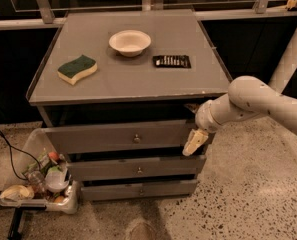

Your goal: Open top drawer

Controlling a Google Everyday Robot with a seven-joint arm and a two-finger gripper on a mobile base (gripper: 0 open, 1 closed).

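Stretching in from 3 o'clock, the white robot arm was seen bent toward the grey cabinet; its gripper was placed at the 3 o'clock end of the top drawer, just below the cabinet top. The fingers were spread: one cream finger was pointed down toward 7 o'clock across the lower corner of the drawer front, and the tip of the other was glimpsed at 12 o'clock from it, under the overhanging edge; nothing was seen pinched between them. The top drawer was found as the uppermost and widest of three grey fronts, with a small round metal knob at its centre and a dark gap above it; two narrower drawers were stacked at its 6 o'clock. On the cabinet top a green and yellow sponge was set toward 9 o'clock, a white bowl toward 12 o'clock, and a black packet toward 2 o'clock. A clear bin of rubbish was stood on the speckled floor at the cabinet's 8 o'clock.
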